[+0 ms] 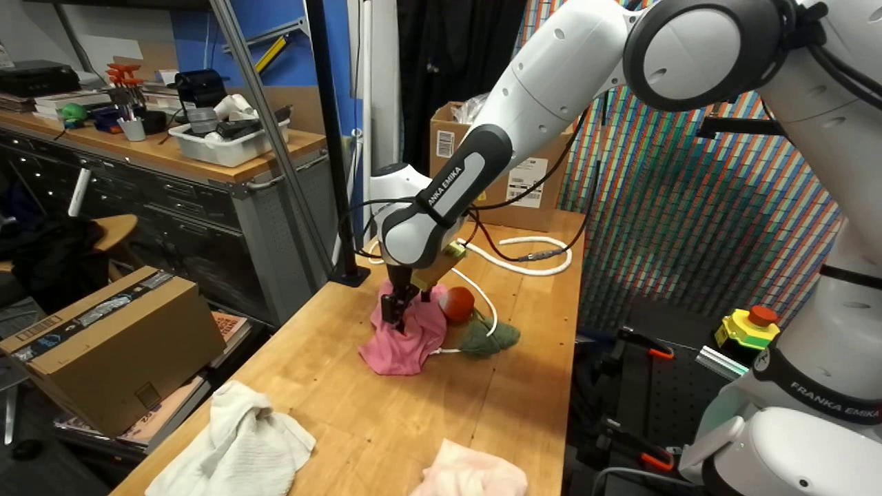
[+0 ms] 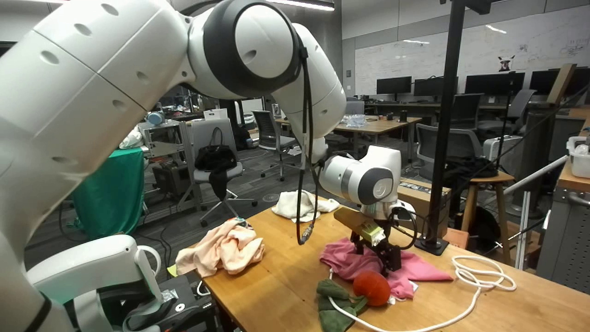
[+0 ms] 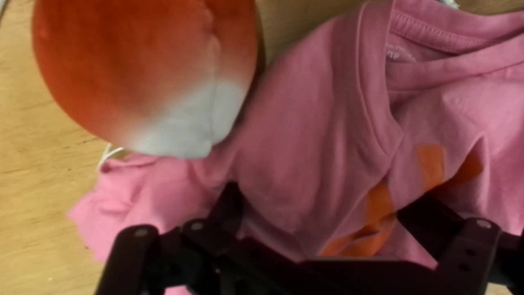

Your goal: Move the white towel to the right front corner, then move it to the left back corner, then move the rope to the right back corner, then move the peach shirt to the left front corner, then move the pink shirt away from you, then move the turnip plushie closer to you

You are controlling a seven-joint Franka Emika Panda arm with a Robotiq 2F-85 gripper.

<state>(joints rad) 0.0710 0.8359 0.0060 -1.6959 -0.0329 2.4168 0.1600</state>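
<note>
Watching gripper (image 3: 323, 200): jaws stood apart over pink shirt (image 1: 398, 351).
We saw turnip plushie (image 2: 371, 288) beside it, long axis and leaves (image 1: 479, 342) aimed toward arm base (image 1: 816, 344).

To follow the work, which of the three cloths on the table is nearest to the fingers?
The pink shirt, the most vivid: the open fingers are right at it; the white towel and peach shirt lie farther away.
</note>
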